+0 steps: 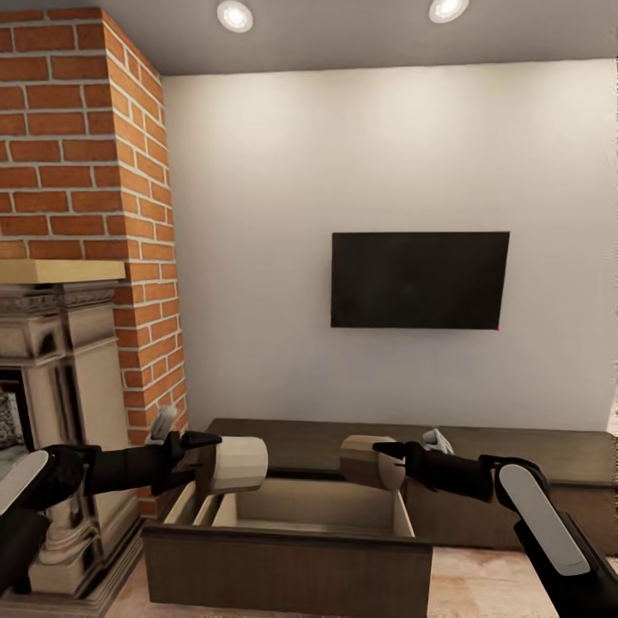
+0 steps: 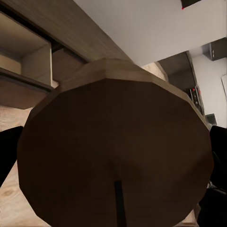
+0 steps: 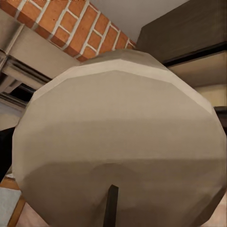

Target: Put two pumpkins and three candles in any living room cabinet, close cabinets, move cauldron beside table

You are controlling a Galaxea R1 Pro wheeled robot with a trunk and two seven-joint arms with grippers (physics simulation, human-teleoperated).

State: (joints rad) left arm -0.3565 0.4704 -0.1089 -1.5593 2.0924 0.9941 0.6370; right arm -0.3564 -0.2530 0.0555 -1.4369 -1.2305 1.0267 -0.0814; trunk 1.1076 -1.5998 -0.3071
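Two cream-beige candles hang side by side over the open drawer [image 1: 300, 506] of the long dark-brown cabinet [image 1: 532, 455]. My left gripper [image 1: 210, 463] is shut on the left candle [image 1: 240, 463], which also looms large in the left wrist view as candle [image 2: 118, 151]. My right gripper [image 1: 388, 468] is shut on the right candle [image 1: 360, 461], seen close as candle [image 3: 118, 142]. The drawer's pale divided interior lies just below both candles. The pumpkins and the cauldron are out of view.
A red brick chimney [image 1: 86, 172] and a stone-coloured fireplace surround [image 1: 69, 386] stand close at the left. A black television [image 1: 419, 280] hangs on the pale wall above the cabinet. The drawer front [image 1: 287, 566] juts toward me over the light wood floor [image 1: 481, 584].
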